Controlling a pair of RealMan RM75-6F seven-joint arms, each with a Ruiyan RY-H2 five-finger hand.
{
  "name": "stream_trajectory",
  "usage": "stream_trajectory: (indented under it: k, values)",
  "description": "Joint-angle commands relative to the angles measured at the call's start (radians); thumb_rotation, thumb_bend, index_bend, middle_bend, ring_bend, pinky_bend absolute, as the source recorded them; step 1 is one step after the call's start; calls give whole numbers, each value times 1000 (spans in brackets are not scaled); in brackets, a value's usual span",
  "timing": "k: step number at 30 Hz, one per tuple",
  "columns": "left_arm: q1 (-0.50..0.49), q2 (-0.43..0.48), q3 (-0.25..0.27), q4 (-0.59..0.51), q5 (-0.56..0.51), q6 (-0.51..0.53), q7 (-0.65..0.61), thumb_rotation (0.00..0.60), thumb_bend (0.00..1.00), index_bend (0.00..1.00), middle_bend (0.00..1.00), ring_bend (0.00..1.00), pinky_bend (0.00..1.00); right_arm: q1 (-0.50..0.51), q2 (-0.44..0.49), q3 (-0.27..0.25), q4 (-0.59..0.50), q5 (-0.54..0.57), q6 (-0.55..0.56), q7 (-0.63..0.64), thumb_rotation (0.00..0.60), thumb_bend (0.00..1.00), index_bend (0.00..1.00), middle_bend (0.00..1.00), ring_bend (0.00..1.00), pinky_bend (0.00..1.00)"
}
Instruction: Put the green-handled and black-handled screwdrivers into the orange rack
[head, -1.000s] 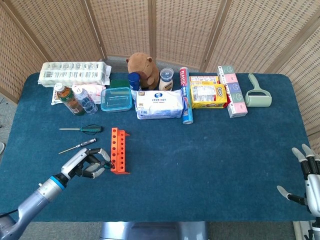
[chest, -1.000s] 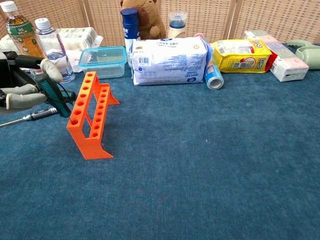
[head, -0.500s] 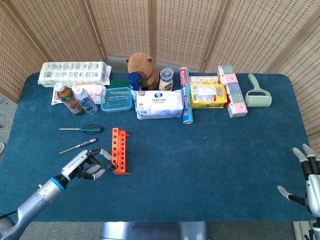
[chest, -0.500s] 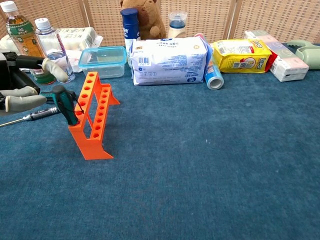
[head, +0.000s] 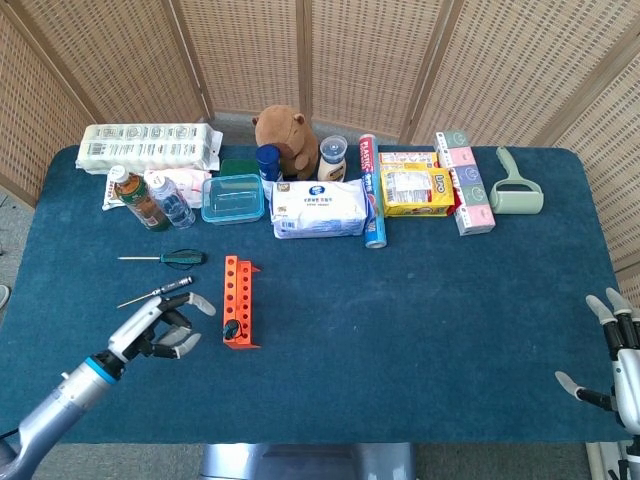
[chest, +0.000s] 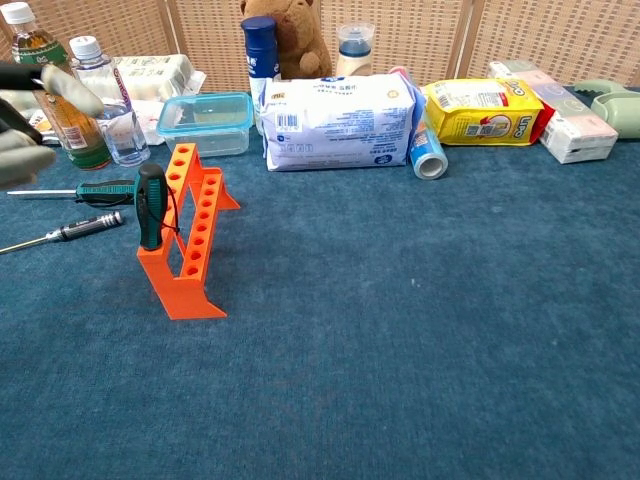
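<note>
Released, screwdriver (chest: 152, 206) stands in orange rack (chest: 186, 235); left hand (head: 155, 327) seemingly empty.

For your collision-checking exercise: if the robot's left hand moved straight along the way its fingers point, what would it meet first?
Probably the orange rack: the left hand points right and slightly away, toward it, though height is unclear.

3 screwdrivers: 1 upright in rack (chest: 151, 205), 1 green-handled (chest: 103, 190) flat, 1 black-handled (chest: 88, 227) flat. 1 orange rack (chest: 190, 250). 2 drink bottles (head: 138, 196). 1 clear tub (head: 233, 198). 1 plush toy (head: 285, 129). 1 wipes pack (head: 320, 208). 1 lint roller (head: 516, 185). 2 hands: left (head: 160, 325), right (head: 612, 345).
</note>
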Motion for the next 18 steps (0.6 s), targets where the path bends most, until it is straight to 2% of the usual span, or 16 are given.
stream_trajectory:
  k: [1,3,4,8,10,13,16,18]
  values:
    - [29,36,-3,-5,4,51,21,600,428,356,956,891,900,0,0,-1,0,-1,0,-1,600,0,102,0,1,0]
    - [46,51,-12,2,-21,71,60,600,423,356,956,892,900,0,-1,-1,0,-1,0,-2,600,0,102,0,1,0]
    - [66,65,-32,39,-88,78,162,600,417,356,956,892,900,0,-2,-2,0,-1,-2,-4,600,0,102,0,1,0]
    - [87,48,-81,43,-295,39,488,600,399,355,957,892,900,2,-6,-2,-1,-1,-5,-13,600,0,102,0,1,0]
    - [82,33,-101,60,-381,10,591,600,391,356,957,891,900,3,-8,-3,-1,0,-7,-18,600,0,102,0,1,0]
    - [77,-17,-134,121,-477,-10,692,600,372,356,957,891,900,5,-12,-3,-2,1,-11,-26,600,0,102,0,1,0]
    - [53,-76,-159,209,-575,-82,768,600,360,356,957,891,901,5,-15,-3,-2,4,-11,-34,600,0,102,0,2,0]
    - [42,-99,-166,241,-604,-109,808,600,352,356,957,891,900,6,-15,-2,-3,6,-12,-34,600,0,102,0,4,0]
